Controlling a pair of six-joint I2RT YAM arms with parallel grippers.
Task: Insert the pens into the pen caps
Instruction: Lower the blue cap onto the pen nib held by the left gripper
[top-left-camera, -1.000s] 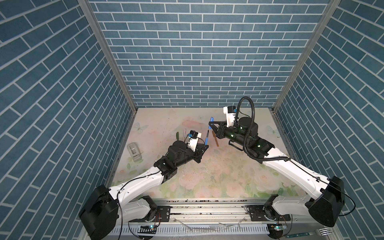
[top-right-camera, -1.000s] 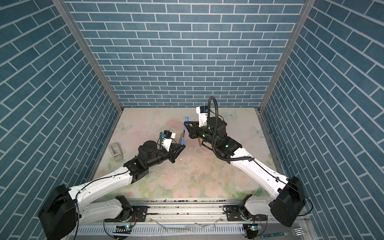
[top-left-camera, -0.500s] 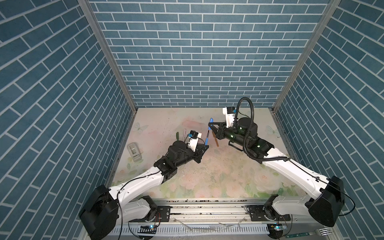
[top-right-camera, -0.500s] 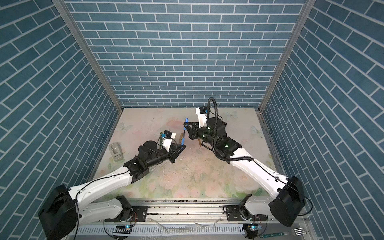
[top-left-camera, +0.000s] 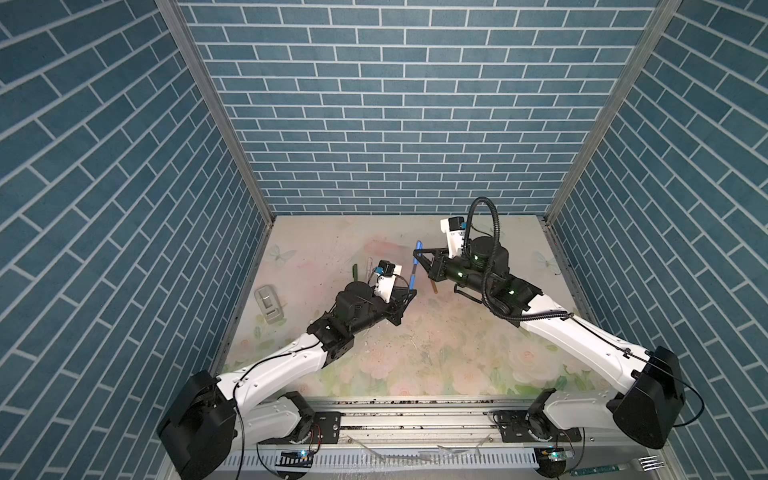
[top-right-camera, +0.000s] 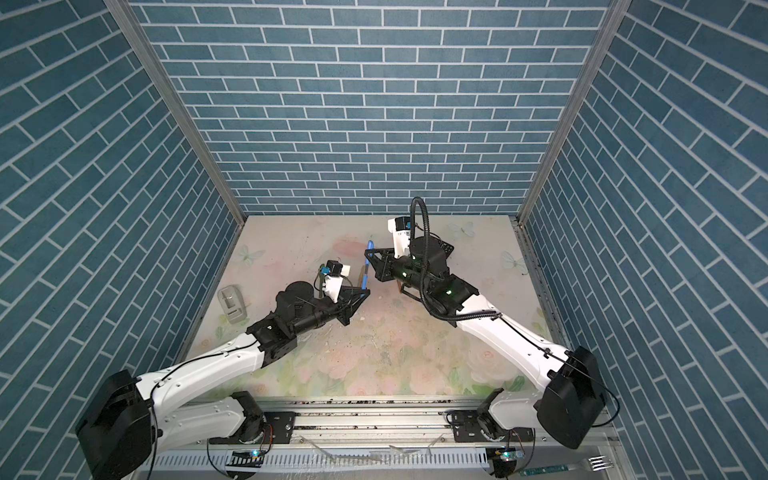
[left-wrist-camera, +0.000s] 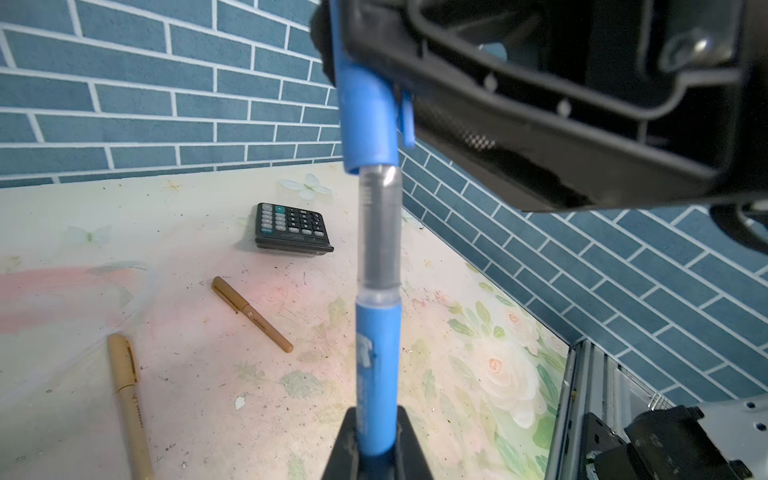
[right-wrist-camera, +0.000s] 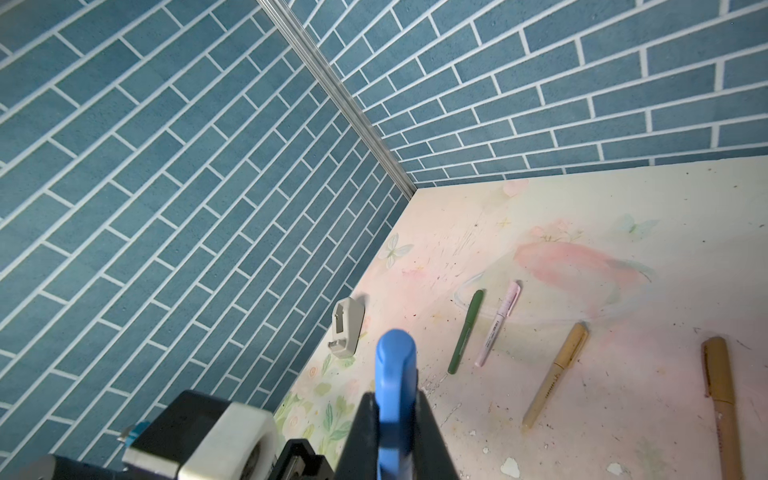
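Above the floral tabletop (top-left-camera: 415, 353), my left gripper (left-wrist-camera: 376, 432) clamps the blue pen (left-wrist-camera: 376, 353), my right gripper (right-wrist-camera: 395, 415) the blue cap (left-wrist-camera: 365, 104); I should push straight along their shared axis.

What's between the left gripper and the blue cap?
Only the blue pen: its barrel rises from the left gripper and its grey grip section enters the mouth of the blue cap, not fully seated. The left wrist view shows it.
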